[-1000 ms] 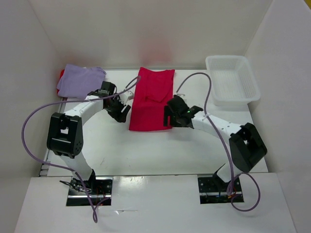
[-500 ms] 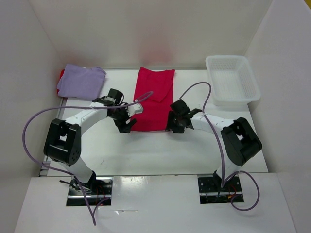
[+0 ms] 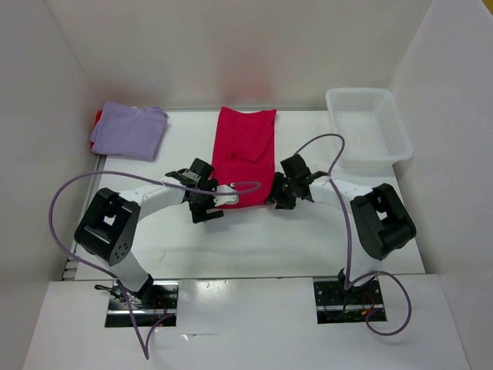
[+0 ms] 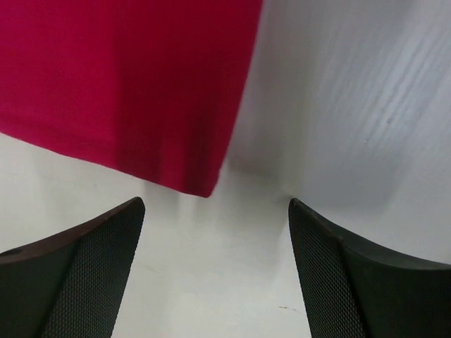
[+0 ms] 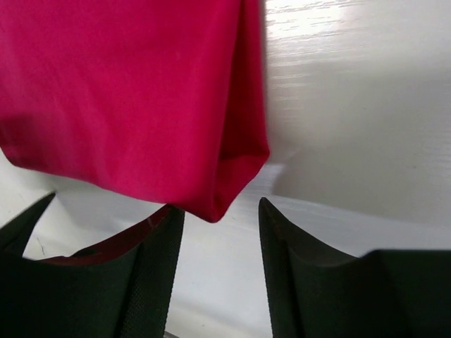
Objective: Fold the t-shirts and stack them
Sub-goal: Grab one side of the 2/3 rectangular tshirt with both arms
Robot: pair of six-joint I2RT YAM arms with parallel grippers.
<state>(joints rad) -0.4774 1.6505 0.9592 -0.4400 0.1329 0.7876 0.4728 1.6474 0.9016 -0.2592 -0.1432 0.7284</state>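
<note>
The crimson t-shirt (image 3: pixel 245 150) lies folded into a long strip in the middle of the table. A lavender t-shirt (image 3: pixel 129 129) lies at the back left on a bright red one (image 3: pixel 98 119), of which only an edge shows. My left gripper (image 3: pixel 208 210) is at the crimson strip's near left corner (image 4: pixel 204 184), jaws wide open, with bare table between the fingers (image 4: pixel 91 267). My right gripper (image 3: pixel 278 199) is at the near right corner (image 5: pixel 215 204). Its jaws are half narrowed but open, and the folded corner sits at the fingertips (image 5: pixel 151 267), not pinched.
A white plastic bin (image 3: pixel 368 135) stands at the back right. White walls close in the table on the left, back and right. Purple cables loop from both arms over the table.
Both grippers have come down to the near corners of the crimson t-shirt. The left jaws have widened and the right jaws have narrowed.
</note>
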